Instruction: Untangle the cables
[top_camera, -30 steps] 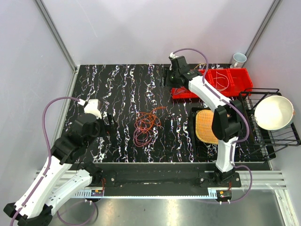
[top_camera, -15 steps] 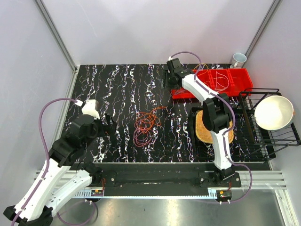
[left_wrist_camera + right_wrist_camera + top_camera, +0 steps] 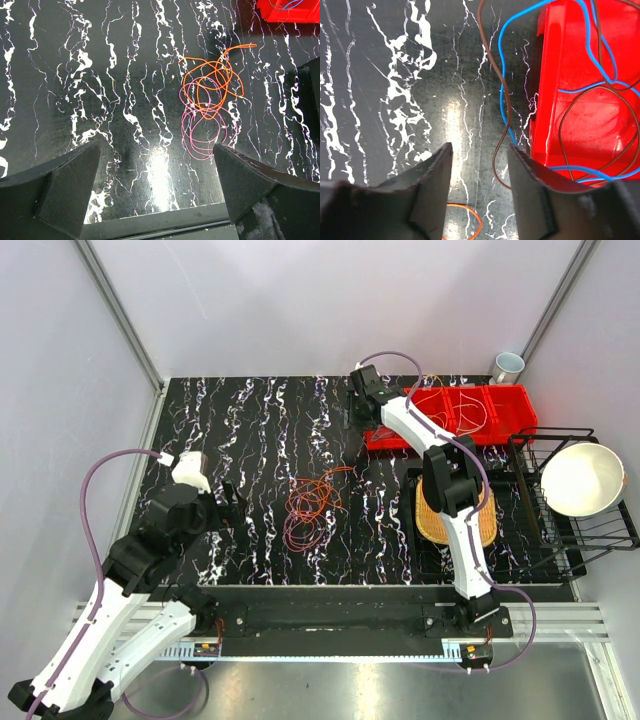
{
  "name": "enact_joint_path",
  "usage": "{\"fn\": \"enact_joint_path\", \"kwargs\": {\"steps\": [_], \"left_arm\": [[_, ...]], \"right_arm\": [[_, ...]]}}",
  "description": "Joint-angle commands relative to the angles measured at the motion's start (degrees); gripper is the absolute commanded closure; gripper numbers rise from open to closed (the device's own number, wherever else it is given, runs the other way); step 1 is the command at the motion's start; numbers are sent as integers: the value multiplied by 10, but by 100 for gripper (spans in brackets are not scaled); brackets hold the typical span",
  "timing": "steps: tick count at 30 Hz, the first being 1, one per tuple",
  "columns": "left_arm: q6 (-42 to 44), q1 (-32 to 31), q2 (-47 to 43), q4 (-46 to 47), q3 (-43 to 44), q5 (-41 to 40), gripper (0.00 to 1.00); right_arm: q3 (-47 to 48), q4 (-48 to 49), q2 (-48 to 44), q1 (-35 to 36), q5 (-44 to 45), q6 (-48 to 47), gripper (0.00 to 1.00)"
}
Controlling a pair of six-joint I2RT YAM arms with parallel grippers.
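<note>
Hovering unclenched just beside the red bin [image 3: 565, 60], the right gripper [image 3: 481, 148] could snag the blue cable [image 3: 501, 85] and brown cable [image 3: 494, 162] together; the left gripper [image 3: 156, 147] gapes empty too.

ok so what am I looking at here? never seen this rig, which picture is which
These are two robot arms bolted at the near edge of a black marbled table. The top view looks down from above, with the left arm at lower left and the right arm stretched to the far side.

The other two pictures come from cameras on the wrists. The dark wedges at the bottom of each are that arm's own jaws. Both pairs stand open and hold nothing.

Mid-table lies a tangle of orange and pink cables, which the left wrist camera faces. The right wrist camera looks at a red bin, with a blue cable and a brown cable spilling from it onto the table.

At the right are a woven basket and a wire rack holding a white bowl.
</note>
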Motion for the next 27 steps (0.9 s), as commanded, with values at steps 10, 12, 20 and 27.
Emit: {"fn": "enact_joint_path", "kwargs": {"steps": [10,12,20,27], "left_arm": [[7,8,-6,32,-6,16,1],[7,8,-5,33,-6,16,1],[7,8,-4,33,-7,13,1],[8,9,3,31,-7,14,1]], "right_arm": [[41,-7,-7,1,28,-8,100],[57,-8,-15,0,50,-24,100],[104,-33,-42,-48,93,-74,100],[128,-32,-15,-109,43,-68,100]]}}
